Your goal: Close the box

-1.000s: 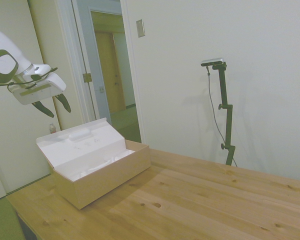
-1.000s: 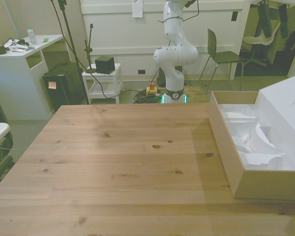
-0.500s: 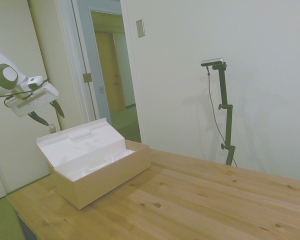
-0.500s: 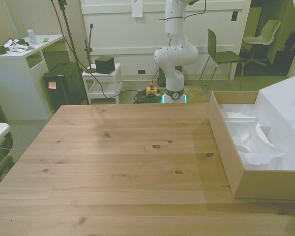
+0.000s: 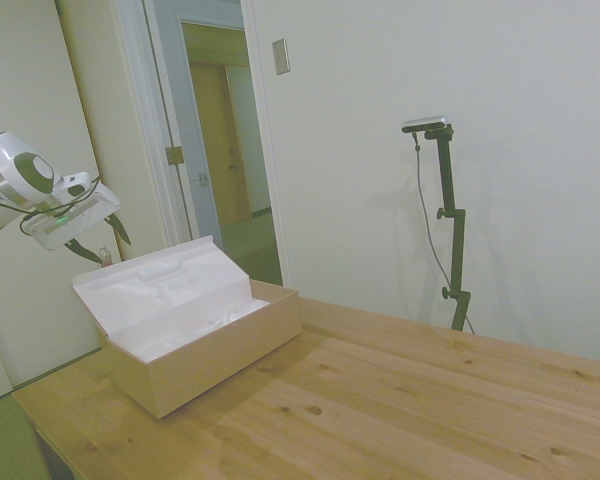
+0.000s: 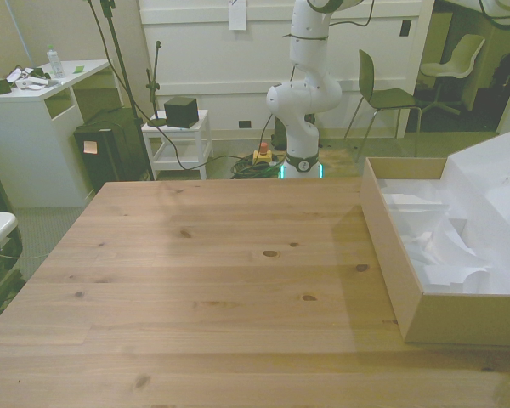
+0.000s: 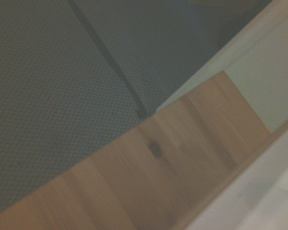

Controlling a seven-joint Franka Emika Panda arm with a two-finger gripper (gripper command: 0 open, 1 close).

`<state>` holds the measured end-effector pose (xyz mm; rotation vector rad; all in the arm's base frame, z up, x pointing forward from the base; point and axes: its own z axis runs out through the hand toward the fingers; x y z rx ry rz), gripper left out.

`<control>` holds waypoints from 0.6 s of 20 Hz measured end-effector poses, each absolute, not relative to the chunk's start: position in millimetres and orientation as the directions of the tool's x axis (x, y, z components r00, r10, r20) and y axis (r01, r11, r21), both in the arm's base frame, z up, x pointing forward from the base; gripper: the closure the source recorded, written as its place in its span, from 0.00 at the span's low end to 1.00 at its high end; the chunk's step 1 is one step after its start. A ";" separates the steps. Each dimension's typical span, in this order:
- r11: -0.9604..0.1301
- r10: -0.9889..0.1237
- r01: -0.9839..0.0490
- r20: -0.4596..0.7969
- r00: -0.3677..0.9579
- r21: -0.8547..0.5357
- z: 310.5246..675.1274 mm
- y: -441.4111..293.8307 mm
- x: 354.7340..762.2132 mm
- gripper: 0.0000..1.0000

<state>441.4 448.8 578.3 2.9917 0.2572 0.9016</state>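
The tabletop (image 6: 212,272) is bare pale pine across its near and middle parts in the front view, and nothing on it stands between the camera and the box. The box (image 6: 425,289) sits at the front view's right, its long tan cardboard wall running away from the viewer and its white inside open to the ceiling, with crumpled white packing paper (image 6: 442,246) lying in the bottom. In the side view the same box (image 5: 205,345) rests near the tabletop's left corner, one long side facing the camera.

Its hinged lid (image 5: 155,285) stands up from the far long edge and leans slightly back, away from the opening, white inner face toward the viewer. It is placed so that a push from behind, near its top edge, would likely tip it forward over the opening.

Farther back and higher, the gripper (image 5: 95,240) hangs off the tabletop's left end, behind and above the lid, close to it. Its dark jaws stand spread and carry nothing. That position looks chosen to get behind the raised flap before pressing it down; judged from the task, closing has not yet begun.

The wrist view shows the tabletop's edge (image 7: 149,163), grey carpet (image 7: 53,81) beyond it and a blurred strip of the lid (image 7: 249,206) close by.
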 end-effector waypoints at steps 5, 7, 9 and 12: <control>-0.988 0.157 0.141 0.528 0.835 0.070 551.0 454.7 472.9 0.00; -0.991 0.132 0.113 0.534 0.835 0.069 552.1 447.8 485.2 0.00; -0.995 0.094 0.069 0.548 0.831 0.066 561.9 434.0 495.9 0.00; -0.996 0.003 -0.050 0.553 0.833 0.079 587.0 381.0 513.1 0.00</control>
